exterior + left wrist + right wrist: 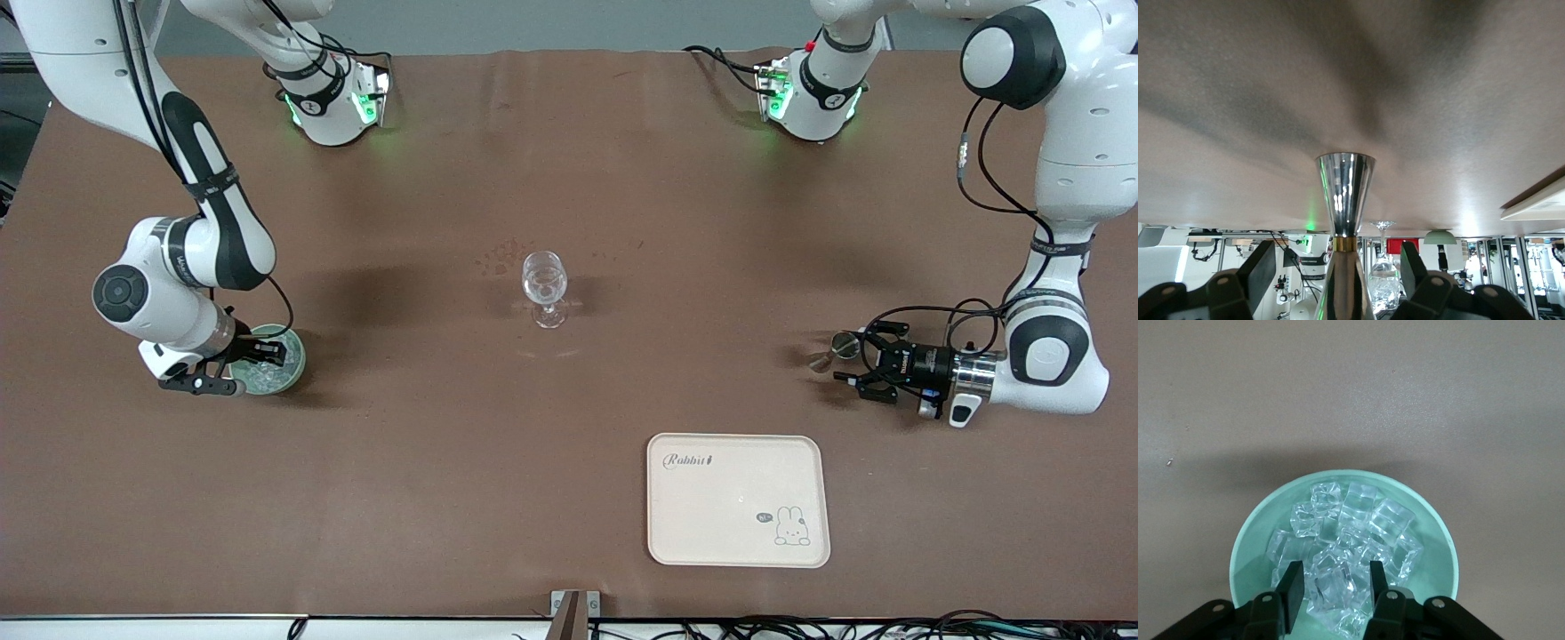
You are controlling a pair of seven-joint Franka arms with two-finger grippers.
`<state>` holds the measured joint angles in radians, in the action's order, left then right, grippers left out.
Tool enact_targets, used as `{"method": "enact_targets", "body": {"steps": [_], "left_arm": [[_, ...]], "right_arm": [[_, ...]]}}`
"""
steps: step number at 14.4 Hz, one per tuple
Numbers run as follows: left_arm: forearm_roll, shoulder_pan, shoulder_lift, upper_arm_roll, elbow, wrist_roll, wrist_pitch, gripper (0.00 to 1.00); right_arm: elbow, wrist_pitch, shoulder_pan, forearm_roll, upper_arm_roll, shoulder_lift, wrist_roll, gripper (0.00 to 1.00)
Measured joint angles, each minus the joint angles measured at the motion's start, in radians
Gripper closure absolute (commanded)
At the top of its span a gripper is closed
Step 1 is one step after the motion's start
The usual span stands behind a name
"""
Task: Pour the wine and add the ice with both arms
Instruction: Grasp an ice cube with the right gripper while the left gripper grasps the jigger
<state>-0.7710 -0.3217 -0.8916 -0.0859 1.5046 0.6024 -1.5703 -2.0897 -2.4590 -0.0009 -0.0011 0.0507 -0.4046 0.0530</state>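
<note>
The ice [1351, 520] is a heap of clear cubes in the pale green bowl [1248, 540], which stands at the right arm's end of the table [295, 360]. My right gripper [1335, 587] reaches down into the bowl [258, 356], open, with its fingers on either side of one cube. My left gripper [852, 358] is open, low at the left arm's end, with a finger [1258, 267] on each side of the standing silvery jigger [1345, 193], not touching it. The stemmed glass [544, 286] stands mid-table. I cannot tell whether wine is in it.
A cream tray [676, 533] with a rabbit print lies nearer the front camera, toward the left arm's end. The glass [1383, 273] and the bowl [1439, 237] also show in the left wrist view, past the jigger.
</note>
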Motion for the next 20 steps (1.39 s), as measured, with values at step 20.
{"method": "enact_targets", "body": {"steps": [20], "left_arm": [[-0.074, -0.004, -0.042, 0.0, 0.008, -0.035, 0.046, 0.42]], "right_arm": [[0.0, 0.015, 0.002, 0.0, -0.002, 0.0, 0.0, 0.84]]}}
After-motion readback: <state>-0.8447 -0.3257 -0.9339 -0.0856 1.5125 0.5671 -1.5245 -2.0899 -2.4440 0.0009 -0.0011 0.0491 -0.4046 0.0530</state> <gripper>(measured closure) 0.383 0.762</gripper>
